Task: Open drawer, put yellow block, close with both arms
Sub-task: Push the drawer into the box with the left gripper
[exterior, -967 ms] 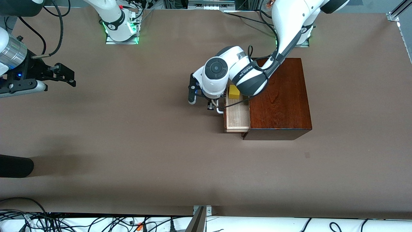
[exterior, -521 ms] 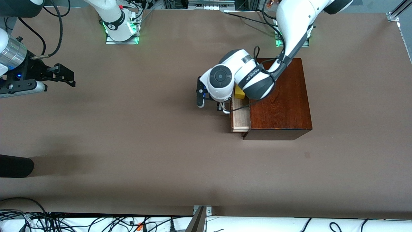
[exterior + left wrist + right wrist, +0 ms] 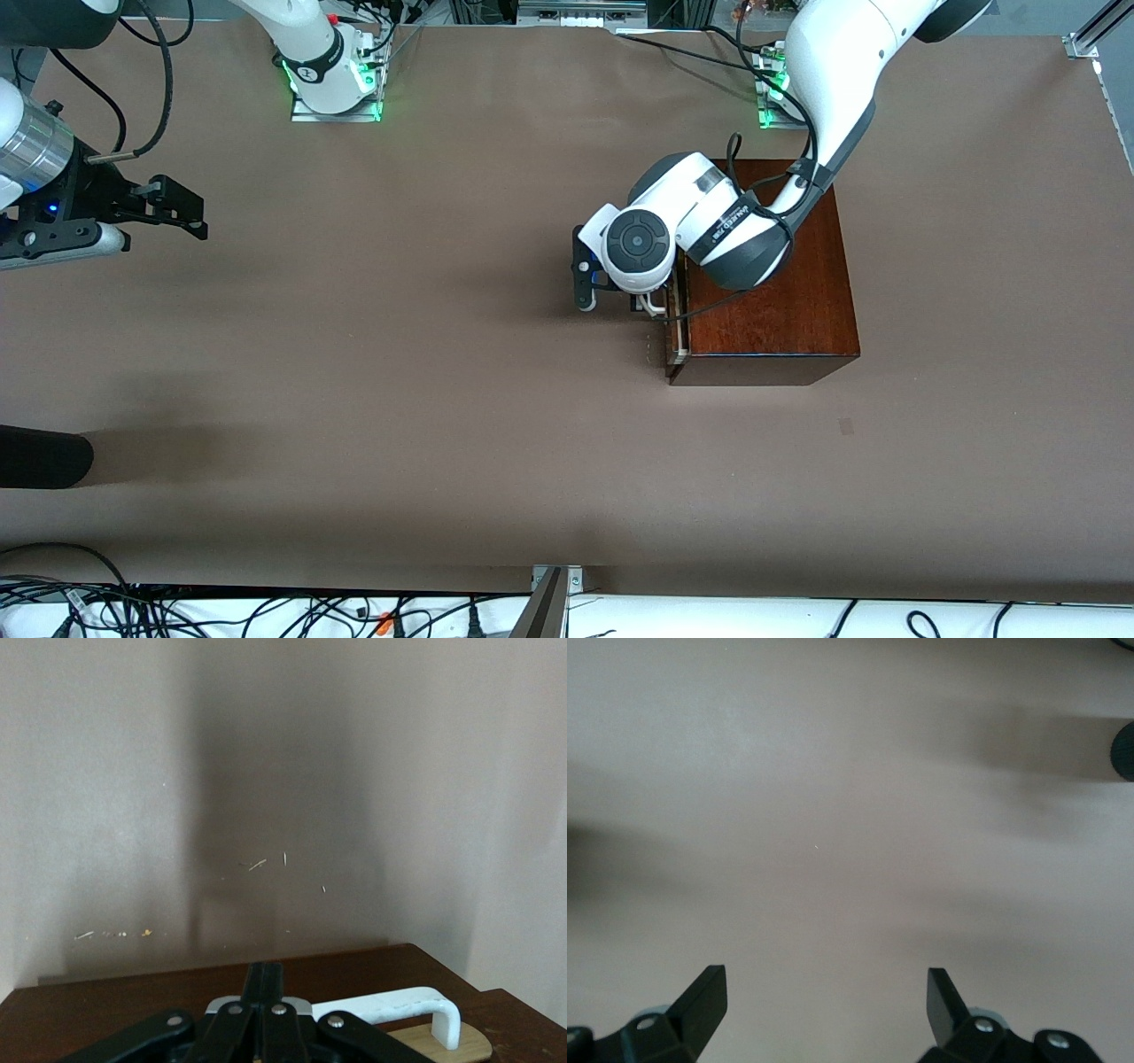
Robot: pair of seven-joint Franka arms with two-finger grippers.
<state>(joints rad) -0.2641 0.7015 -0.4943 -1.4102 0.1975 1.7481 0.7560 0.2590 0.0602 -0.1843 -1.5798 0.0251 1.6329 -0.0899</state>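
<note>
Left gripper (image 3: pixel 640 301) at the drawer (image 3: pixel 678 328) handle (image 3: pixel 390 1006), drawer almost fully in.
The left gripper's jaws are shut together at the white handle; whether they pinch it cannot be told. Only a thin pale strip of drawer shows outside the box (image 3: pixel 771 292). The block is out of sight. The right gripper (image 3: pixel 824 997) waits over bare table (image 3: pixel 354 372) toward the right arm's end, jaws wide apart and empty.

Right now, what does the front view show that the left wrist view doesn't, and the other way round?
Only the front view shows the whole box, both arms, and the right gripper, open, waiting over bare table at the right arm's end. Only the left wrist view shows the left gripper's shut fingers at the white handle, with a sliver of pale drawer wood beside it. Both show the handle, the drawer nearly shut, and the brown table.
</note>
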